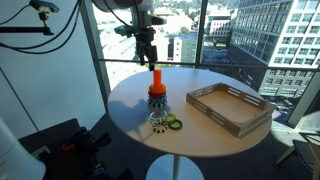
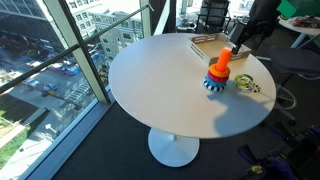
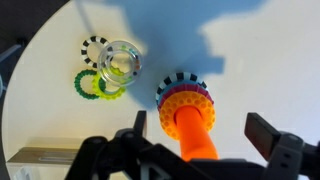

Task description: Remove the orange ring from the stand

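Observation:
The stand is an upright orange post (image 3: pixel 196 132) on a round dark base, standing on the round white table (image 1: pixel 200 125). The orange ring (image 3: pixel 185 103) sits around the post on top of other stacked rings. The stand shows in both exterior views (image 1: pixel 156 90) (image 2: pixel 219 72). My gripper (image 3: pixel 200 135) is open, its two fingers on either side of the post's top, above the orange ring. In an exterior view the gripper (image 1: pixel 148 55) hangs just above the post; it also shows in another exterior view (image 2: pixel 240 42).
A green ring (image 3: pixel 88 82), a black-and-white ring (image 3: pixel 93 46) and a clear ring (image 3: pixel 120 62) lie loose on the table beside the stand. A tan rectangular tray (image 1: pixel 228 107) stands further along the table. Windows are behind.

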`<state>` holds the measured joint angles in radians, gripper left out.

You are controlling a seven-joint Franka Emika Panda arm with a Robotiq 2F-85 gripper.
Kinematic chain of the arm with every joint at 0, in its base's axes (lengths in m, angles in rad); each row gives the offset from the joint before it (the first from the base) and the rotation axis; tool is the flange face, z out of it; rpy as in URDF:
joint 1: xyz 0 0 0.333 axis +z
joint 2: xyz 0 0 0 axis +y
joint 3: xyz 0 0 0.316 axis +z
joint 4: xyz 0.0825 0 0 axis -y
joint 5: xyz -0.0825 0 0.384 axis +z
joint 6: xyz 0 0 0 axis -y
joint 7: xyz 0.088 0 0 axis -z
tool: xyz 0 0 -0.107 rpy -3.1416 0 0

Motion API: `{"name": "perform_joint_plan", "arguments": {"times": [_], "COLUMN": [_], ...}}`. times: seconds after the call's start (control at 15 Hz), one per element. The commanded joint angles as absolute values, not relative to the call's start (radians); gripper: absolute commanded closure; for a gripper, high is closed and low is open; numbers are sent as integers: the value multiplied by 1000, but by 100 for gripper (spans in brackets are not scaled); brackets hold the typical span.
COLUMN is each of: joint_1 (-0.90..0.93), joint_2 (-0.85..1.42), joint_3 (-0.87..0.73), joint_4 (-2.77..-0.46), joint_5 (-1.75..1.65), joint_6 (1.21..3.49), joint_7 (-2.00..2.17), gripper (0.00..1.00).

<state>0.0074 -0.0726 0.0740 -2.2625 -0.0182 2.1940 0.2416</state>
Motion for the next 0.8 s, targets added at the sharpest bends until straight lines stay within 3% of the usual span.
{"name": "perform_joint_plan", "arguments": {"times": [0.0, 0.73], "joint_1": [27, 48], "joint_2": [-42, 86], "joint_3": [73, 49], "joint_4": [-2293, -2306], "joint_5": [-15, -65], "joint_6": [2319, 2483], "joint_7": [276, 410], "gripper": [0, 0]}}
